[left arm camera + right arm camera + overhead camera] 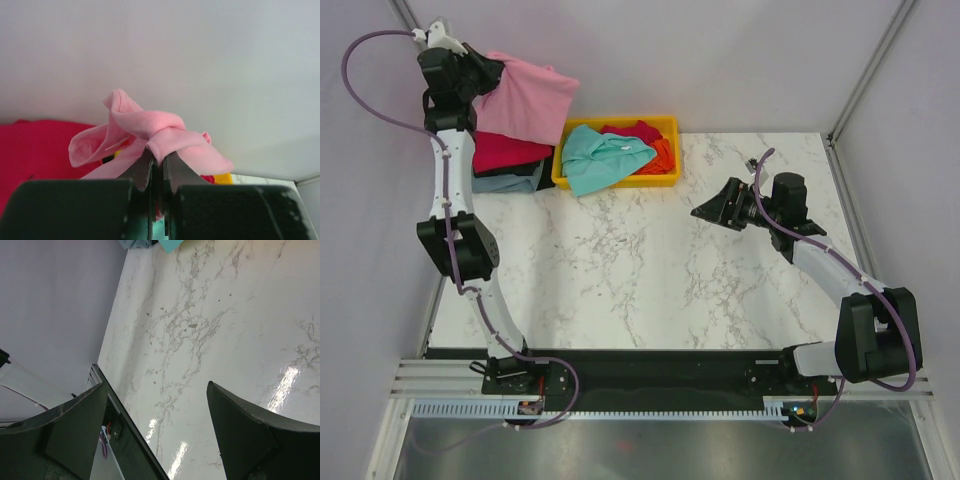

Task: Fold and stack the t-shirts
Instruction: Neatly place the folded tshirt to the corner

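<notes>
one light pink t-shirt (528, 100) hangs bunched from the left gripper (159, 162), its jaws pressed together on a thin fold at their tips, above the folded stack (505, 155). so small a bite could slip, spilling the fold. right gripper (156, 405) jaws spread, nothing between.

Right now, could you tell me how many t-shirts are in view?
7: pink t-shirt in the left gripper; crimson t-shirt on black t-shirt on grey-blue t-shirt, left of the yellow tray; teal t-shirt, red t-shirt, orange t-shirt inside it. More may be hidden.
</notes>
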Robot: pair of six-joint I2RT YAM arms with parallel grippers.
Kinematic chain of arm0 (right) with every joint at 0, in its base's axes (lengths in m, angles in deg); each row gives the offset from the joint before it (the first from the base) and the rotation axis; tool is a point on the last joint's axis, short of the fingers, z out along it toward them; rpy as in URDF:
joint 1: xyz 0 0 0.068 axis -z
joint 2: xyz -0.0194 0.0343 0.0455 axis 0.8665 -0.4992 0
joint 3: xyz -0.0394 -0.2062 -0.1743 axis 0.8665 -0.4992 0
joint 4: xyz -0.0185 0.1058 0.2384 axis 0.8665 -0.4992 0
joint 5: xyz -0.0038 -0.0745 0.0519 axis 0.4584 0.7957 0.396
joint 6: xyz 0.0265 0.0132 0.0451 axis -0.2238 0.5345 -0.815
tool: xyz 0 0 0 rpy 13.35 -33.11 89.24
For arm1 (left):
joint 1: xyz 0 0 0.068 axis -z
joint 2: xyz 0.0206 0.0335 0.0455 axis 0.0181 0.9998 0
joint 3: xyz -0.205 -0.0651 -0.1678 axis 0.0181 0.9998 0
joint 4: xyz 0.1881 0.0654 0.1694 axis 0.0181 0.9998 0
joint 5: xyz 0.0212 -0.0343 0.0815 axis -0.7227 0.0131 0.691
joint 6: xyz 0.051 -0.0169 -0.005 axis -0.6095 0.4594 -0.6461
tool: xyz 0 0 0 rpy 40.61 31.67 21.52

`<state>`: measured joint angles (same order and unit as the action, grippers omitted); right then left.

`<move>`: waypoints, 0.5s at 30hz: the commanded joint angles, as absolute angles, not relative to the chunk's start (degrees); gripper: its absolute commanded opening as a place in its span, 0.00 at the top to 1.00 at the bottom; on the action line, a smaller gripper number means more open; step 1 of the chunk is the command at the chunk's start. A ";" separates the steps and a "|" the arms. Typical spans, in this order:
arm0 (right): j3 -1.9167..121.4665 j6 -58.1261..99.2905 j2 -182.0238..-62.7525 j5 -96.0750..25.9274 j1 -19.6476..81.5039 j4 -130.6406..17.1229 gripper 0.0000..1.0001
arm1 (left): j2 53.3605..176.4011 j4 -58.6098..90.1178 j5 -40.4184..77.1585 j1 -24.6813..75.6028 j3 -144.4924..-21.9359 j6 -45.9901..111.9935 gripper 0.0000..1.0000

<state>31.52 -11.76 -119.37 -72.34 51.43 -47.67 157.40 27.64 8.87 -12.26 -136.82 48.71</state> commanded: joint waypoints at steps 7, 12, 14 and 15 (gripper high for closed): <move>33.97 -9.52 -119.88 -71.20 51.35 -48.07 0.11 | 167.79 27.44 8.26 -16.33 -148.24 49.46 0.98; 34.15 -8.38 -120.85 -70.41 51.35 -49.57 0.11 | 177.86 25.34 10.10 -20.10 -153.59 50.95 0.89; 34.15 -8.37 -121.37 -70.41 51.35 -49.57 0.12 | 181.14 22.53 10.46 -21.51 -157.38 52.53 0.63; 34.24 -8.11 -121.64 -70.50 51.35 -49.92 0.12 | 183.85 18.17 10.89 -21.69 -157.38 52.88 0.55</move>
<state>32.08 -10.08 -120.90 -70.90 51.43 -49.68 179.28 26.90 9.00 -19.54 -153.02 49.96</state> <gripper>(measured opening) 0.885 0.375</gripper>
